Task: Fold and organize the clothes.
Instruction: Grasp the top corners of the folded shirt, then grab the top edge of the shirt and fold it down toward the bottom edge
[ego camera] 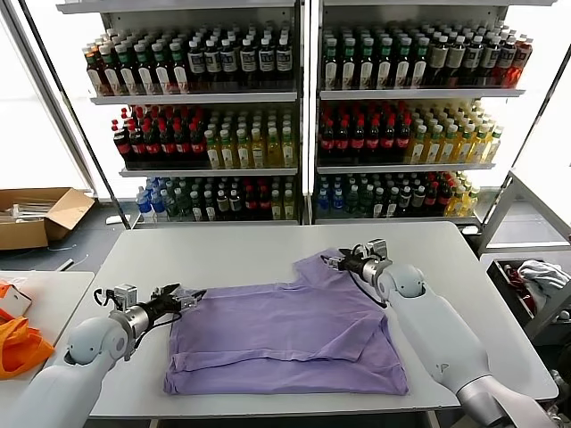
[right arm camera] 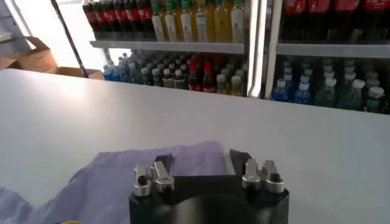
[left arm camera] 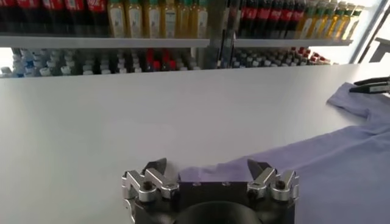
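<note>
One lavender T-shirt lies spread on the white table, with one sleeve pointing to the back. My left gripper is open, low at the shirt's left back corner. In the left wrist view the shirt's edge lies between its fingers. My right gripper is open at the tip of the back sleeve. In the right wrist view the lavender cloth lies between its fingers. No graphic or neck label shows.
Shelves of bottles stand behind the table. An orange bag lies on a side table at the left, with a cardboard box on the floor behind it. A bin with a white-and-red bundle stands at the right.
</note>
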Controlling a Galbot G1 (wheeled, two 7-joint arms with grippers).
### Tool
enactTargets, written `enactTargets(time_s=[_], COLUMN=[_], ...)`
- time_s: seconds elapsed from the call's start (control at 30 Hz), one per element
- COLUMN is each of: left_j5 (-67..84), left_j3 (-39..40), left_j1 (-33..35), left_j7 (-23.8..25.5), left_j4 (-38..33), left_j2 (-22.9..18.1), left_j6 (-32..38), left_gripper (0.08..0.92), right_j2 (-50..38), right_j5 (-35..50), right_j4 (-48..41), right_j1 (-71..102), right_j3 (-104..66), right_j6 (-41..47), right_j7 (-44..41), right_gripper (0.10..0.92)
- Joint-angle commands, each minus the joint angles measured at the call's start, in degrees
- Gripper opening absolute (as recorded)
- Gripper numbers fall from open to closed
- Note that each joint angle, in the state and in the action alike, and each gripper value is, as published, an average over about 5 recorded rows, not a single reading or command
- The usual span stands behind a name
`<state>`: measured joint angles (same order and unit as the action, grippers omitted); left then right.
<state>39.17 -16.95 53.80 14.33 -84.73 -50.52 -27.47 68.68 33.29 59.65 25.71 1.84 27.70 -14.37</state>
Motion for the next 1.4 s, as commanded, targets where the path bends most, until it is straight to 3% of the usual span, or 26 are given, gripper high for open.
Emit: enactTargets(time_s=[0.03,0.43,0.63,0.73,1.17,1.4], left_j5=[-0.4,0.0,0.3,0.6,3.2,3.6], left_j3=[0.0,-1.0,-2.2,-3.2,-9.8,-14.5], left_j1=[2.7,3.7,4.5,5.3,14.7,23.2], left_j7=[0.5,-0.1,-0.8,-1.3,-3.8,-6.0], left_j4=[-1.1,-2.8,-6.4,-9.2,-22.9,-31.9], left_j2=[0.0,-0.1,0.5,0.8,1.7,3.3], left_j6=[0.0,0.6,0.8,0.8,1.1,-0.5], left_gripper=[0.689,0.343,0.156,0.103,0.092,0.092], right_j2=[1.0,-0.5,-2.4,-3.6,-13.3,-17.3], right_j5=[1.5,7.1,10.9,13.9,22.4,25.0], right_j4=[-0.4,7.1,14.7,19.1,40.9,50.6], right_j1=[-0.2,2.7,6.5,8.6,22.8,36.4], right_j3=[1.2,-0.8,-4.1,-6.4,-16.9,-27.0], right_j6=[1.7,3.7,4.0,4.4,5.2,5.2], right_j7=[1.1,2.7,3.8,4.4,4.9,4.7], right_gripper=[0.438,0.117,0.106,0.106,0.106,0.106])
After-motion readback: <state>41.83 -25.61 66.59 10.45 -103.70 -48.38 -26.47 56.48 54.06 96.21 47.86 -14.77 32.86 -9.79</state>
